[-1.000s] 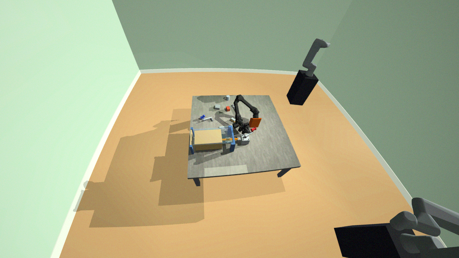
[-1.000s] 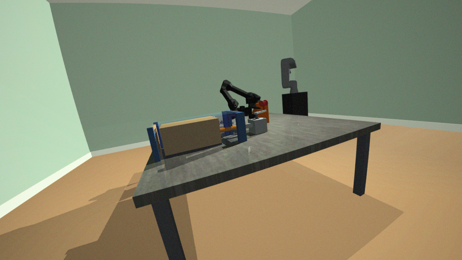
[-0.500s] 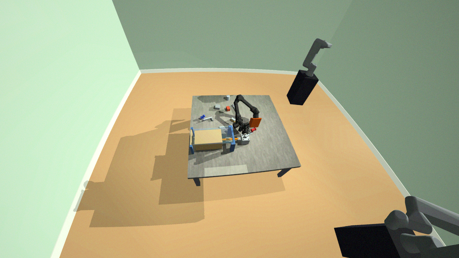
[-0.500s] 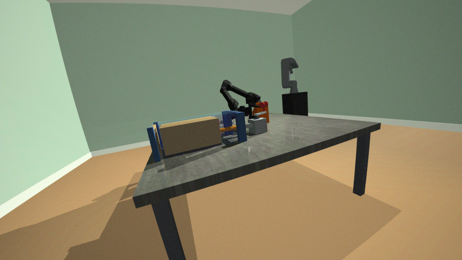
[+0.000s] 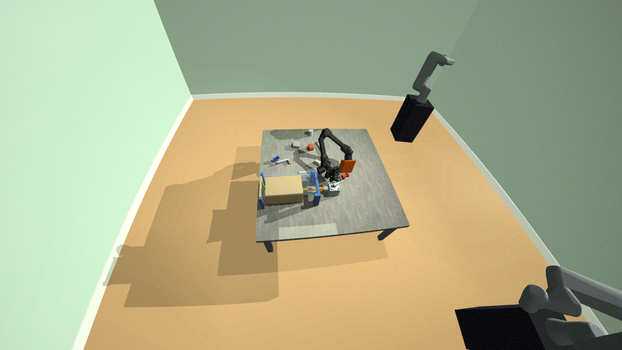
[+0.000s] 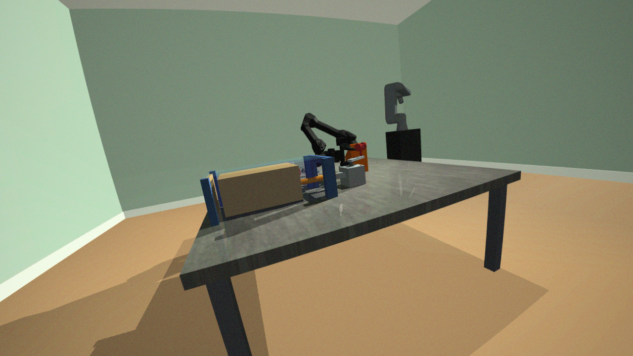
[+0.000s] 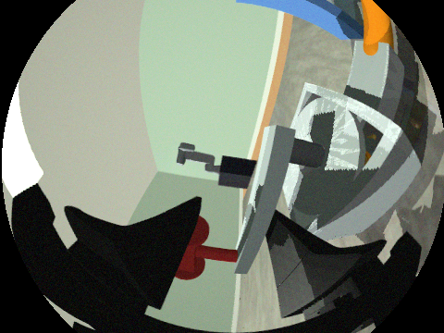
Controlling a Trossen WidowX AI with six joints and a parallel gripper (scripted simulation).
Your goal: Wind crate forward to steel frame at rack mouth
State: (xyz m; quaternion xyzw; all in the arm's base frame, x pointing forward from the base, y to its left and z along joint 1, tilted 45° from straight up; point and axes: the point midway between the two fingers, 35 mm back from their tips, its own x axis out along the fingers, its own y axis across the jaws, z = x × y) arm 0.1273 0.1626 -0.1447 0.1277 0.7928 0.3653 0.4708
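The tan crate (image 5: 283, 185) (image 6: 261, 190) sits flat in the clear-panelled cubby, its front short of the blue frame (image 5: 316, 200) (image 6: 330, 177) (image 7: 301, 11). An orange strap (image 5: 311, 188) (image 6: 313, 179) (image 7: 376, 23) runs towards the grey winch (image 5: 334, 191) (image 6: 352, 176) (image 7: 393, 194). The red-knobbed handle (image 6: 355, 159) (image 7: 270, 185) is over the winch, its shaft pointing at the winch top; how deep the key sits is unclear. My gripper (image 7: 233, 207) is open, one finger on each side of the handle's arm. The red knob (image 5: 344, 176) (image 6: 360, 146) (image 7: 196, 265) is partly behind the left finger.
My orange base (image 5: 348, 166) (image 6: 362, 161) stands just behind the winch. A blue-knobbed crank (image 5: 276, 158), a grey block (image 5: 296, 144), a red block (image 5: 310, 147) and a white cylinder (image 5: 310, 132) are farther back on the bench. Grey arms on black pedestals stand off the bench.
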